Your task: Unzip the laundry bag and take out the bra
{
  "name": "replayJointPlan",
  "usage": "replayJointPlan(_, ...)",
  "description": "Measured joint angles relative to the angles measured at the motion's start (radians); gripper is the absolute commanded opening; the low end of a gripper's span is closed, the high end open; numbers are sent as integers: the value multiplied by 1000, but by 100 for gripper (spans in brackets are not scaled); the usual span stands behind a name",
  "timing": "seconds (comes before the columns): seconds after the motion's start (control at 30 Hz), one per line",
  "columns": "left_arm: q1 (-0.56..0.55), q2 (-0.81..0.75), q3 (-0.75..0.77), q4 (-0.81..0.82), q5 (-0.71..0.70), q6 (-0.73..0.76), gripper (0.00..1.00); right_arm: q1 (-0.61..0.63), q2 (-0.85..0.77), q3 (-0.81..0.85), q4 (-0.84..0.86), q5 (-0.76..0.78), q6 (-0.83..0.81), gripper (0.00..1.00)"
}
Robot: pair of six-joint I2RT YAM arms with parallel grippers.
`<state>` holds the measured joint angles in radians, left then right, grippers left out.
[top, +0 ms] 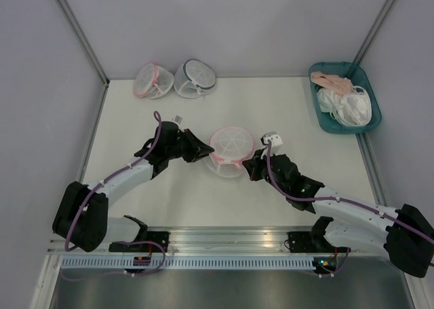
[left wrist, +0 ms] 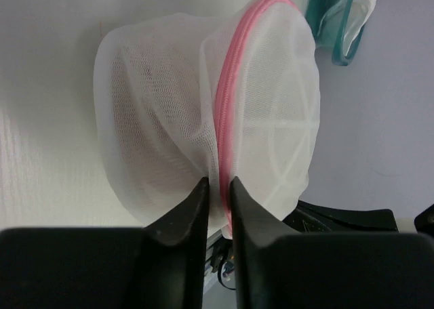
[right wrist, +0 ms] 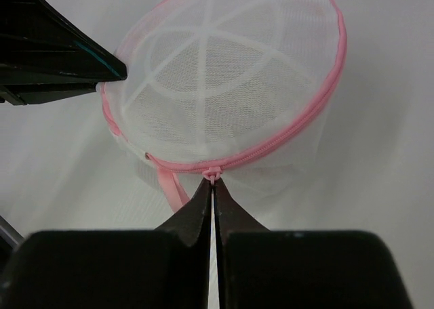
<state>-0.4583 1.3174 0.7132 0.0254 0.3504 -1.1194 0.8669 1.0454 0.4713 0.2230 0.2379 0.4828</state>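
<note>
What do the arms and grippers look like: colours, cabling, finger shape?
Left arm and right arm match: white link shells, black joint housings, a purple cable run along each. Left gripper and right gripper are matte black, with two wedge-shaped fingers tapering to points.

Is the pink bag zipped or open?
Shut. On the laundry bag, the pink zipper runs round the rim without a gap; the right end effector pinches its pull.

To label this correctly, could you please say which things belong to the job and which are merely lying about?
Job: laundry bag, zipper pull, left tool, right tool.
Lying about: pink-rimmed pouch, grey-rimmed pouch, teal tray with its contents.
</note>
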Motion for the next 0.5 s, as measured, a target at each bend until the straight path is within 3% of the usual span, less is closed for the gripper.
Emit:
replayJointPlan(0.03, 1, 0, 0, 0, 1, 0, 47, 0, -13, 0, -7, 0, 0, 0)
replayJointPlan(0.13, 4, 0, 0, 3, 3, -5, 74, 0, -50, -2, -30, 0, -1, 0)
replayJointPlan(0.3, 7, -9, 15, 0, 35, -15, 79, 0, -100, -8, -80, 0, -2, 1)
replayJointPlan(0.33, 5, -24, 15, -2, 41, -20, 86, 0, -105, -8, -88, 0, -4, 0)
replayJointPlan(0.5, -46, -191, 15, -30, 45, -53, 88, 0, -122, -9, -117, -1, -11, 0)
